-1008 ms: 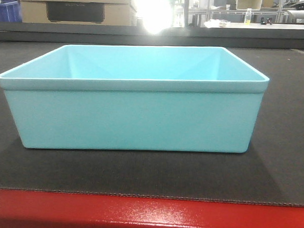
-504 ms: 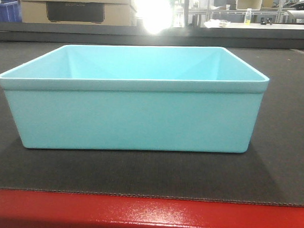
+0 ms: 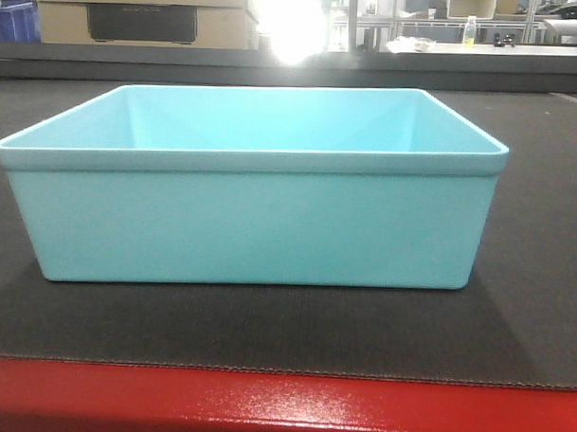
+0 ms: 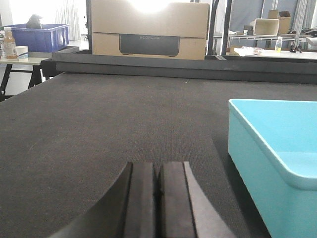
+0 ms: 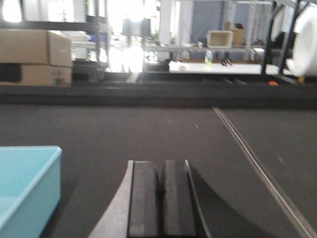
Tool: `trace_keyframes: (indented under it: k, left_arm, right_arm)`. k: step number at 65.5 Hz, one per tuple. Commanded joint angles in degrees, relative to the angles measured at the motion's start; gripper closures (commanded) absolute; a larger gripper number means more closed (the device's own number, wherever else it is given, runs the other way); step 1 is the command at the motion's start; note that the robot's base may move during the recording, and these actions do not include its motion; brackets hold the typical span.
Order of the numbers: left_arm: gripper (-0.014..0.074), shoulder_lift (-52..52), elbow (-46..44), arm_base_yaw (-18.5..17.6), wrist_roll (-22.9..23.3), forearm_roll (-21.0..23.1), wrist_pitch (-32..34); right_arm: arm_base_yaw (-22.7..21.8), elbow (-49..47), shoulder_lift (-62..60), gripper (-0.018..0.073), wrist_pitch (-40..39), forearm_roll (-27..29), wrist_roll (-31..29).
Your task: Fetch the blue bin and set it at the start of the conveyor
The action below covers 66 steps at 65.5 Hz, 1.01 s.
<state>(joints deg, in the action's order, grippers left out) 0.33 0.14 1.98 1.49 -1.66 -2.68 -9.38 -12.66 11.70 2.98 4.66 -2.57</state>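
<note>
A: What takes up most of the scene?

B: The wide, flat, dark-grey textured conveyor belt [image 3: 533,281], edged along its near side by a glossy red metal frame [image 3: 282,405]. It runs under everything in all three views.

A: And the task's thing?

B: The large pale turquoise rectangular plastic bin [image 3: 250,224] sits upright on that belt, just behind the red edge, open side up with nothing visible inside. In the left wrist view its near corner [image 4: 267,144] lies to the right of the fingers and ahead of them, apart from them. In the right wrist view the other corner [image 5: 27,183] lies to the left of the fingers, also apart.

A: So each arm is off the bin?

B: Yes. The left gripper [image 4: 157,198] has its two black pads pressed together with only a thin seam between them, clenched on nothing, low over the belt. The right gripper [image 5: 161,198] reads the same: pads closed against each other, nothing between them, bare belt beneath.

A: Anything beyond the fingers?

B: Straight ahead of the left fingers, past the belt's far end, stands a brown cardboard box [image 4: 148,27]; far off to their left is a dark royal-blue plastic bin [image 4: 42,37] on a table. Ahead of the right fingers, a small bottle with yellow liquid [image 5: 209,57] stands on a distant white table; that view is blurred.
</note>
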Motion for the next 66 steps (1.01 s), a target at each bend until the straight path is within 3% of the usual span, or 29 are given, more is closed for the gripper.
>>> trace_keyframes:
  k: [1, 10, 19, 66]
  left_arm:
    - [0.0707, -0.3, -0.1, 0.2, -0.1, 0.4, 0.6]
    - [0.0707, -0.3, -0.1, 0.2, -0.1, 0.4, 0.6]
    - [0.0707, -0.3, -0.1, 0.2, -0.1, 0.4, 0.6]
    - [0.0707, -0.3, -0.1, 0.2, -0.1, 0.4, 0.6]
  right_arm:
    - [-0.9, 5.0, -3.0, 0.0721, -2.7, 1.4, -1.2]
    - [-0.9, 12.7, -8.3, 0.0721, -5.8, 1.4, -1.2]
    - [-0.9, 12.7, -11.7, 0.0721, -0.5, 1.1, -1.2]
    - [-0.9, 12.7, -11.7, 0.0721, -2.3, 1.1, -1.2]
